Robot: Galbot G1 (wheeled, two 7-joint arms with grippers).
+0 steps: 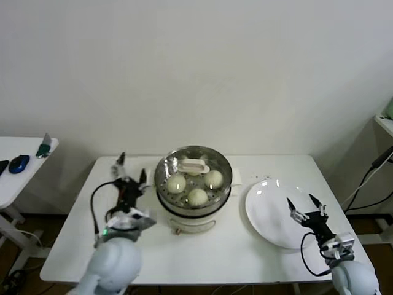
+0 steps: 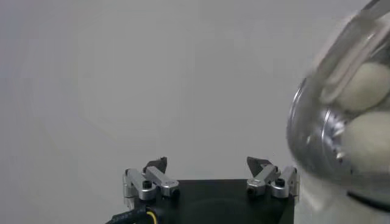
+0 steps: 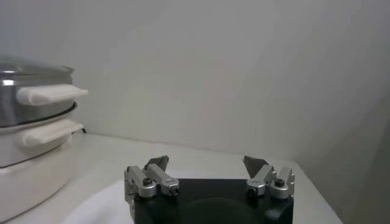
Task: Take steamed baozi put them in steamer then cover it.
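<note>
The steamer (image 1: 216, 161), a shiny steel basket on a white pot base, stands mid-table. Cream-white baozi (image 1: 197, 196) lie inside it under a clear glass lid with a white handle (image 1: 193, 166) that sits on top. The steamer also shows in the left wrist view (image 2: 317, 137) with baozi (image 2: 364, 85) behind the glass, and in the right wrist view (image 3: 27, 100). My left gripper (image 1: 131, 169) is open and empty, just left of the steamer. My right gripper (image 1: 305, 204) is open and empty, over the near right part of the plate.
A flat white plate (image 1: 270, 206) lies bare to the right of the steamer. A side table (image 1: 15, 181) with a blue item stands at far left. Cables hang at the far right edge.
</note>
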